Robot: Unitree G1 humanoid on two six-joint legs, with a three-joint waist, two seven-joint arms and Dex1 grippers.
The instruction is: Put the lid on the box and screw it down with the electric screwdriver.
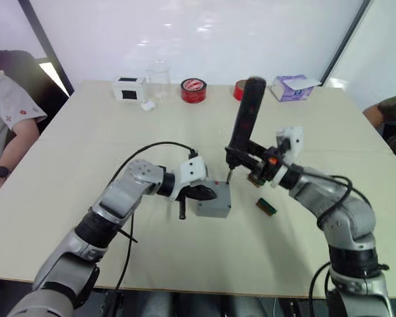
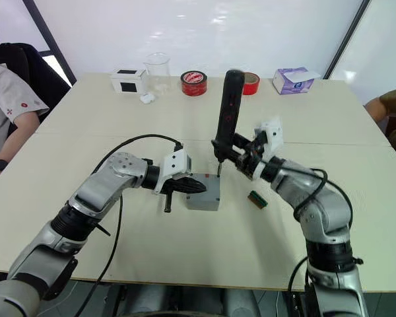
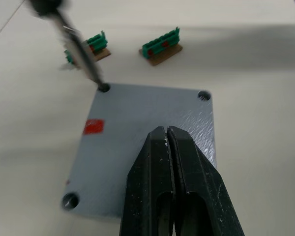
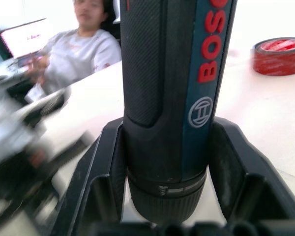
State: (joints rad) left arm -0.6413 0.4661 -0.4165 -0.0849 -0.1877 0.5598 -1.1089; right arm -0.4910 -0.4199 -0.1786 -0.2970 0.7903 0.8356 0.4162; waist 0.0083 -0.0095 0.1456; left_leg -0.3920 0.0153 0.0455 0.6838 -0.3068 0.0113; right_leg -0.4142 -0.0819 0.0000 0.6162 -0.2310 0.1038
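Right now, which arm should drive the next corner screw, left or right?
Right. The right gripper is clamped on the electric screwdriver, bit in a corner hole of the lid. The left gripper, shut, presses on the lid.

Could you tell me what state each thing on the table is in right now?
lid: seated on the box, bit in one corner hole.
box: closed by the lid.
electric screwdriver: upright, gripped.
right gripper: shut on the screwdriver.
left gripper: shut, pressing on the lid.
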